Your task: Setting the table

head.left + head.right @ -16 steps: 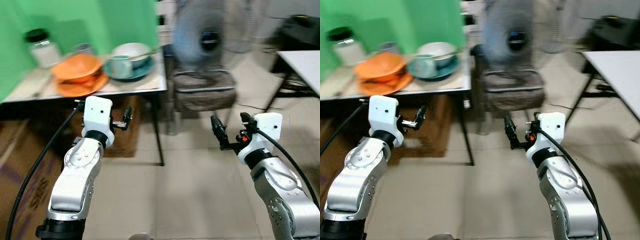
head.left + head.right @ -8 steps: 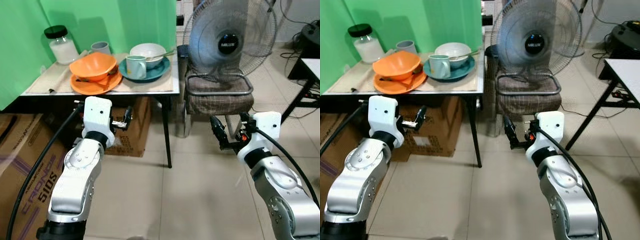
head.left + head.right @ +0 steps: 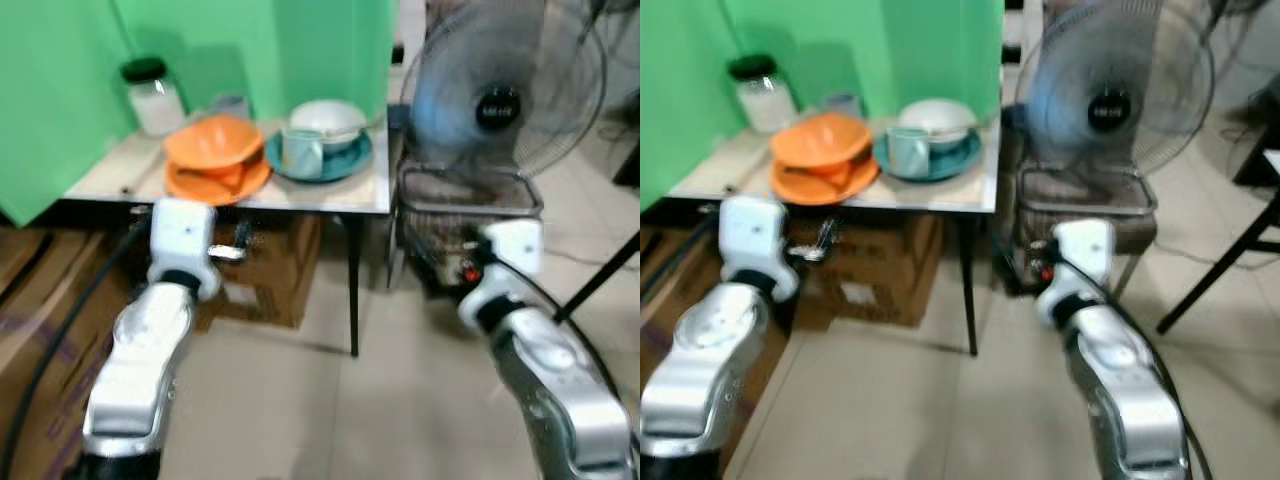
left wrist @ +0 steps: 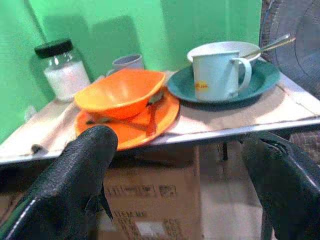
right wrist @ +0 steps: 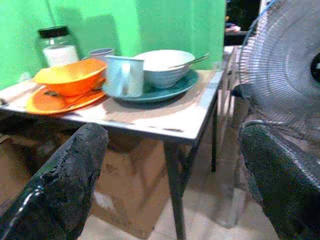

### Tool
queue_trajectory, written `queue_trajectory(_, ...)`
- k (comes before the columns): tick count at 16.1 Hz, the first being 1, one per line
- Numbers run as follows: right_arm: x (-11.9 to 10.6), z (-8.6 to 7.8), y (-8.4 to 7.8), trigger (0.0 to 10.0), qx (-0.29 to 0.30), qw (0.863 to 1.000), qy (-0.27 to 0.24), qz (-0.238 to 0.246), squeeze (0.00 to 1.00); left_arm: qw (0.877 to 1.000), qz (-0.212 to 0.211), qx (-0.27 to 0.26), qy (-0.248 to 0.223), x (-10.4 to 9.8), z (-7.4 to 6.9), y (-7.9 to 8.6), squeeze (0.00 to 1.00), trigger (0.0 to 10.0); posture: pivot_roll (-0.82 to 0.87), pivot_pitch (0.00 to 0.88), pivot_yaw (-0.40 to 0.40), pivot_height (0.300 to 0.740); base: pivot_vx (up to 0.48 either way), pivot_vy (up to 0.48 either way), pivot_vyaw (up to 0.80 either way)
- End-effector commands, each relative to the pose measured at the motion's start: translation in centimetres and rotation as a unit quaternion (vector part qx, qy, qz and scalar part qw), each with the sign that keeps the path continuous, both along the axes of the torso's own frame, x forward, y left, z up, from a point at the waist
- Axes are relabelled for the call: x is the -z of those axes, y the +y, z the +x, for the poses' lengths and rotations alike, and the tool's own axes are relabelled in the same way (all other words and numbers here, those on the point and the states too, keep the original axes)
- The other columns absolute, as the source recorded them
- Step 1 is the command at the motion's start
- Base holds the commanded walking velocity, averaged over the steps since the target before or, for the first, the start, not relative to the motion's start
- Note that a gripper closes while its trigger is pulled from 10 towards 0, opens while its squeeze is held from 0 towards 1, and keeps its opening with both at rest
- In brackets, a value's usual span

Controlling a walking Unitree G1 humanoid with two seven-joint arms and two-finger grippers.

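The whole head view is sliding and blurring compared with half a second ago, so the robot is walking or turning, and the small white-topped metal table [image 3: 330, 196] with its crockery is now sitting nearer the middle of the picture and looking closer; the dishes themselves are not shifting on it. That suggests the robot is closing in on the table to begin handling the tableware, with nothing picked up yet. The left gripper [image 4: 175, 170] is hovering in front of the table's near edge, its two black fingers spread wide and holding nothing; the right gripper [image 5: 172, 175] is likewise gaping and empty, pointing at the table's corner. On the table, an orange plastic bowl [image 4: 120, 93] is resting on an orange plate [image 4: 160, 117] with cutlery tucked beneath it, and beside it a pale blue mug [image 4: 216, 76] and a white bowl [image 4: 225, 49] holding a spoon are standing on a teal plate [image 4: 260, 82]. A grey cup [image 4: 129, 62] and a black-lidded glass jar [image 4: 62, 70] are standing at the back against a green backdrop [image 3: 250, 50]. Cardboard boxes [image 3: 270, 275] are lying under the table, a large grey pedestal fan [image 3: 500, 90] is standing on a seat beside it, and the floor is pale tile [image 3: 400, 400].
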State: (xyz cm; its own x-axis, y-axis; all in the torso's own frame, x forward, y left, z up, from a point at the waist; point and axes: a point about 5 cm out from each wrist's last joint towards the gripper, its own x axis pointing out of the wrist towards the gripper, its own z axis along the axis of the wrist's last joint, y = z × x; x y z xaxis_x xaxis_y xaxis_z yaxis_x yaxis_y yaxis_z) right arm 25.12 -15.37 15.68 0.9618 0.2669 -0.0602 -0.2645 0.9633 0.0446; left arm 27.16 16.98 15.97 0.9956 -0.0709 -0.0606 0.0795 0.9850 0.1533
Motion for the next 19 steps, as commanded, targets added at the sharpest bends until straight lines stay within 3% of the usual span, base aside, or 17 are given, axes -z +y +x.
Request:
queue_trajectory(1, -0.3, -0.1, -0.7, 10.0, 0.013, 1.000, 0.000, -0.003, 0.00, 1.000, 0.000, 0.014, -0.006, -0.3, 0.0, -0.7, 0.00, 10.0, 0.00, 0.000, 0.064, 0.740, 0.356, 0.000, 0.00)
queue_trajectory(5, -0.5, -0.1, -0.8, 10.0, 0.019, 1.000, -0.005, -0.011, 0.00, 1.000, 0.003, 0.020, -0.003, -0.3, -0.1, -0.7, 0.00, 10.0, -0.01, 0.000, 0.081, 0.740, 0.355, 0.000, 0.00)
queue_trajectory(10, -0.2, -0.7, -1.5, 10.0, 0.056, 0.998, -0.011, -0.008, 0.00, 0.997, 0.021, 0.073, 0.003, -0.2, 0.1, -1.6, 0.00, 10.0, -0.01, 0.000, 0.103, 0.740, 0.354, 0.000, 0.00)
queue_trajectory(16, -0.2, -0.6, -1.4, 10.0, 0.037, 0.999, -0.015, -0.012, 0.00, 0.996, 0.023, 0.083, 0.010, 0.1, -0.3, -1.6, 0.00, 10.0, -0.01, 0.000, 0.098, 0.740, 0.353, 0.000, 0.00)
queue_trajectory(19, -0.2, -0.5, -0.9, 10.0, 0.026, 1.000, -0.016, -0.003, 0.00, 0.995, 0.032, 0.089, 0.010, 0.0, -0.4, -1.5, 0.00, 10.0, 0.00, 0.000, 0.105, 0.740, 0.351, 0.000, 0.80)
